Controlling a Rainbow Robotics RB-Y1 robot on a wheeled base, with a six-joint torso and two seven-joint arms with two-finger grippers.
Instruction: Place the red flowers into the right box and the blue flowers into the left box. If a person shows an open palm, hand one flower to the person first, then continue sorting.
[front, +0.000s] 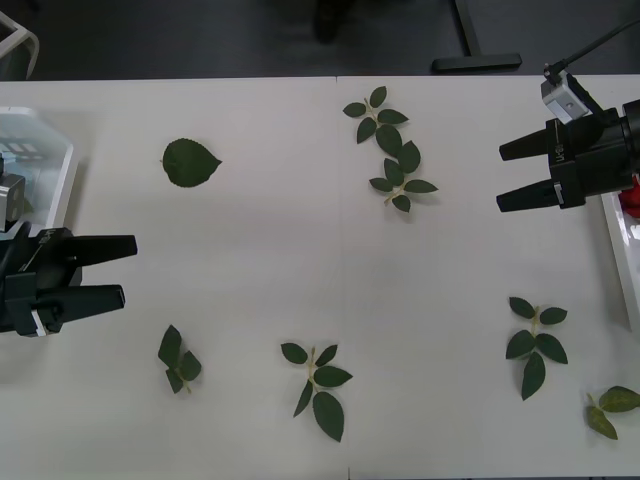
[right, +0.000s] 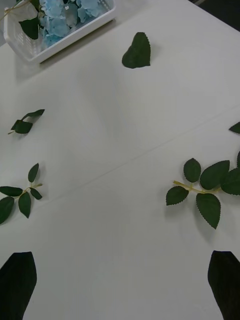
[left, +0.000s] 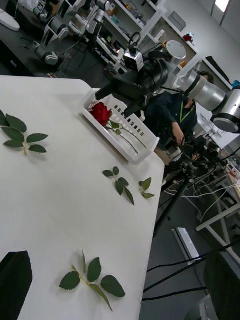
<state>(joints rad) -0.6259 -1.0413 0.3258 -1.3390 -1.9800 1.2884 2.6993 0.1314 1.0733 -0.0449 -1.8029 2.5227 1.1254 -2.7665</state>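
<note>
Both empty and spread-fingered: left gripper (front: 118, 272) beside the frame-cut left box (front: 62, 175), right gripper (front: 512, 174) above the half-hidden right box (front: 622, 245).

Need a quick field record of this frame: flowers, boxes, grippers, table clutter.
red flowers: two roses lying in the right box
blue flowers: heads in the left box
left gripper: open, empty, over the table near the left box
right gripper: open, empty, beside the right box
table: loose leaf sprigs, no flowers on it
</note>
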